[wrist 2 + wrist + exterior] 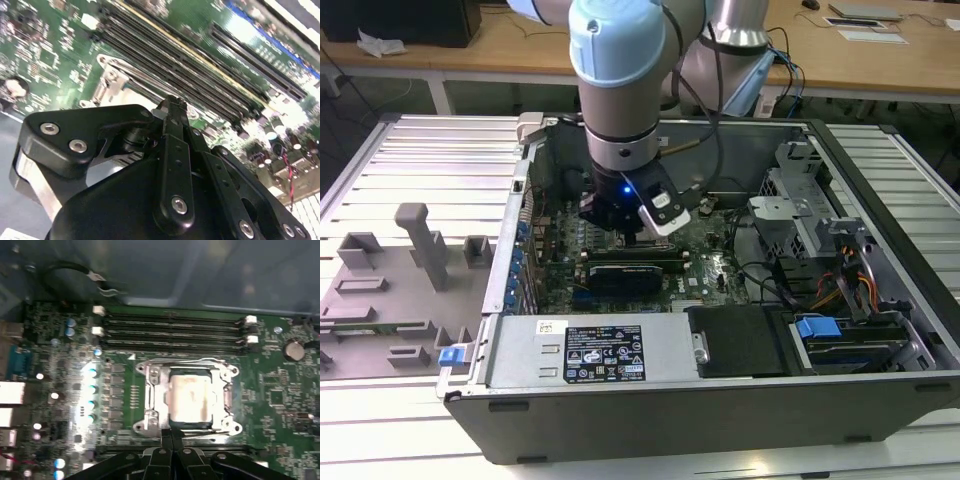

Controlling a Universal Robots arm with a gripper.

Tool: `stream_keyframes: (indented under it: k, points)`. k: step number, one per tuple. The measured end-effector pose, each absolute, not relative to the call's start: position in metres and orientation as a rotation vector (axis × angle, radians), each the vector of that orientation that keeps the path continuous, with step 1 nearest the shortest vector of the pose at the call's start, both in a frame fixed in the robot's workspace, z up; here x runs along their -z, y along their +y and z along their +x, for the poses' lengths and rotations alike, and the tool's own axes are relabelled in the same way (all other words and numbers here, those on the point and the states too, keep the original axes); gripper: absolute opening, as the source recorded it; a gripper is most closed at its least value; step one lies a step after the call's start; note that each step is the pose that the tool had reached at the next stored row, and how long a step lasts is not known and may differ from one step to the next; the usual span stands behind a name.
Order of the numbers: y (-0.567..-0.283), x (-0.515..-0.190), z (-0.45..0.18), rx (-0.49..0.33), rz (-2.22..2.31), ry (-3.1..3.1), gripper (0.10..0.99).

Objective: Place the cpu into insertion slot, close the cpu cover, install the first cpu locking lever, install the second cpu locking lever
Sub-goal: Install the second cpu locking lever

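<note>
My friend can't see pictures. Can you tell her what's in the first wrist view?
A silver cpu sits in its insertion slot on a green computer board, with the steel cpu cover closed around it. The robot's black gripper is at the socket's edge, fingers together. Long black memory slots lie beyond.

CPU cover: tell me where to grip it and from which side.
Probably the narrow frame edge nearest the fingers, coming from above. The cpu cover lies flat around the cpu, so its broad face offers no purchase; only a rim could be pinched.
</note>
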State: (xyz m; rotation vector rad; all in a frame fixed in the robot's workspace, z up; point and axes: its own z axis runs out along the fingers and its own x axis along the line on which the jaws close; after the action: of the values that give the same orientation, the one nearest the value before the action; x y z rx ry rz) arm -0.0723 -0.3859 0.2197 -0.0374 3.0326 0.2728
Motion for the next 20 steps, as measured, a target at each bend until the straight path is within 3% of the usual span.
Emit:
stream_keyframes:
  k: [20]
  points:
    - [-0.356,-0.22,-0.057,-0.273,-0.038,3.033,0.106]
